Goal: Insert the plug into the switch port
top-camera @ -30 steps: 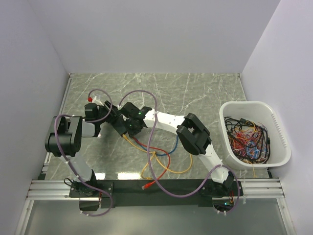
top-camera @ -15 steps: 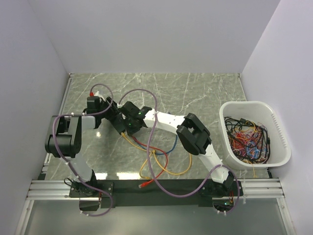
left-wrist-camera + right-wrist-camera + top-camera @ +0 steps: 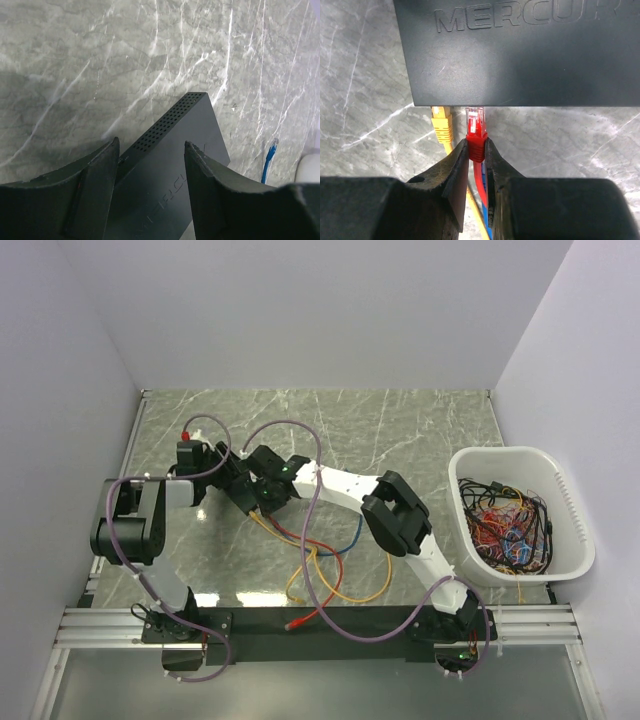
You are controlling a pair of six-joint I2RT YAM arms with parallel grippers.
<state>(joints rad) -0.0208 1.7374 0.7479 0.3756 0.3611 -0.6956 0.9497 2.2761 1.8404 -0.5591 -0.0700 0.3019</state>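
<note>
The matte-black switch [image 3: 520, 60] lies flat, its socket edge facing my right gripper [image 3: 476, 147]. That gripper is shut on a red plug [image 3: 476, 125], whose clear tip meets the socket edge just right of a yellow plug [image 3: 441, 125] seated in a port. My left gripper [image 3: 150, 145] straddles the far end of the switch [image 3: 175, 165], with one finger by its vented side and the other against its top. In the top view both grippers meet left of centre, left [image 3: 215, 475] and right [image 3: 262, 495], and hide most of the switch [image 3: 240, 490].
Loose yellow [image 3: 335, 588], blue [image 3: 352, 540] and red cables loop on the marble table in front of the grippers. A spare red plug [image 3: 297, 621] lies near the front rail. A blue plug [image 3: 270, 152] lies beyond the switch. A white tub [image 3: 520, 455] of tangled cables stands at the right.
My left wrist has shifted slightly toward the back of the table. My right gripper has edged left toward the switch, and the loose cable loops have shifted a little.
</note>
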